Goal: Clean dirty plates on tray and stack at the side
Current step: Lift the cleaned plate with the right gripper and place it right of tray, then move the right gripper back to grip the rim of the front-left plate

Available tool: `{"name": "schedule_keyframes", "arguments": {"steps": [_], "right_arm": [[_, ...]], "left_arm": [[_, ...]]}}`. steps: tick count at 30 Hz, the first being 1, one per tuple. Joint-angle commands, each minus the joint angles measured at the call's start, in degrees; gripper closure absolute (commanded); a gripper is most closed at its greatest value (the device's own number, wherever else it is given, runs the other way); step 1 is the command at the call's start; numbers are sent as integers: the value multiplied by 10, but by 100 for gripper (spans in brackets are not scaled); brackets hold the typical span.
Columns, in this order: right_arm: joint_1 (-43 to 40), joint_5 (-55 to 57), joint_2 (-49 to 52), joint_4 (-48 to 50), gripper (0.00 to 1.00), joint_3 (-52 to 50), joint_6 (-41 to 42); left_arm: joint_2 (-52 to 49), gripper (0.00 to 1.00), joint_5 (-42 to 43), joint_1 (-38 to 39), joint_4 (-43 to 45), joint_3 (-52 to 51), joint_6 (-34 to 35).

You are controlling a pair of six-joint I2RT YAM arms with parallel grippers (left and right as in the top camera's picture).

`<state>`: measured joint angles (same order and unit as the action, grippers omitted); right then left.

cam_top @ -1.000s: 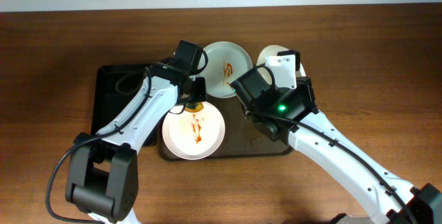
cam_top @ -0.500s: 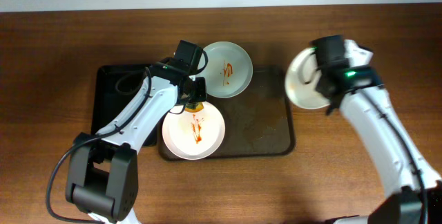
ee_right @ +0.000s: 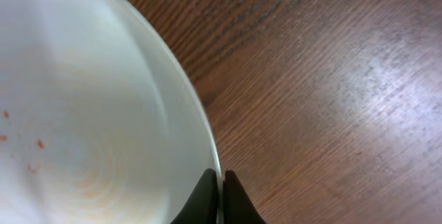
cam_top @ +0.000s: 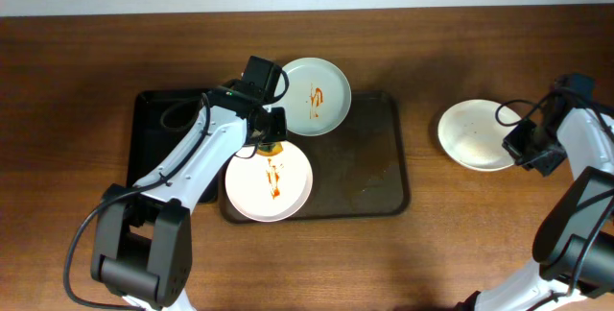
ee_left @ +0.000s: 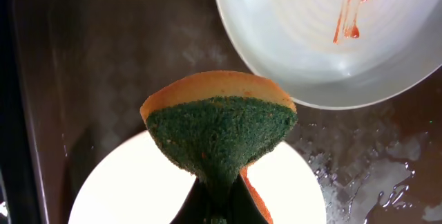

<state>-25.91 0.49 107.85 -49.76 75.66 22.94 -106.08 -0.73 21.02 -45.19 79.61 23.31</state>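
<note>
Two plates lie on the brown tray: the far plate overhangs its 12 o'clock rim, and the near plate fills its 8 o'clock corner. Both are streaked with red sauce. The third plate, clean but for faint specks, is held just over the wooden table at 3 o'clock of the tray. The right gripper pinches its 3 o'clock rim between narrow jaws. The left gripper clamps a green-faced orange sponge over the near plate's 12 o'clock edge. A black tray adjoins at 9 o'clock.
</note>
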Motion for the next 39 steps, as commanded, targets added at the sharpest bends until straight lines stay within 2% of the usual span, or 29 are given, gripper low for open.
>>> {"name": "schedule_keyframes", "arguments": {"steps": [1, 2, 3, 8, 12, 14, 17, 20, 26, 32, 34, 39], "right_arm": [[2, -67, -14, -6, 64, 5, -48], [4, -77, -19, -10, 55, 6, -48], [6, -87, -25, -16, 54, 9, -51], [50, -141, -74, -62, 53, 35, -109], [134, -220, -99, -113, 53, 35, -165], [182, -240, -96, -129, 48, 29, -166], [255, -269, -88, -121, 48, 9, -165], [341, -280, -68, -71, 49, -19, -125], [449, -279, -54, 26, 49, -44, -52], [509, -238, -24, 73, 49, -44, 28], [518, -238, -6, 79, 57, -44, 62], [519, -243, 16, 100, 59, -44, 91]], "left_arm": [[7, 100, -6, -1, -17, 5, -10], [7, 100, -6, -1, -24, 5, -11], [7, 100, -6, -1, -32, 5, -12], [7, 100, 11, -1, -80, 5, -43], [7, 100, 60, 0, -119, 0, -71], [7, 100, 69, 2, -133, -5, -79], [7, 100, 74, 7, -132, -21, -109], [7, 100, 73, 9, -99, -57, -115], [7, 100, 74, 10, -33, -111, -115], [7, 100, 74, 10, -9, -129, -114], [7, 100, 74, 10, -4, -129, -114], [7, 100, 74, 10, -2, -129, -114]]}}
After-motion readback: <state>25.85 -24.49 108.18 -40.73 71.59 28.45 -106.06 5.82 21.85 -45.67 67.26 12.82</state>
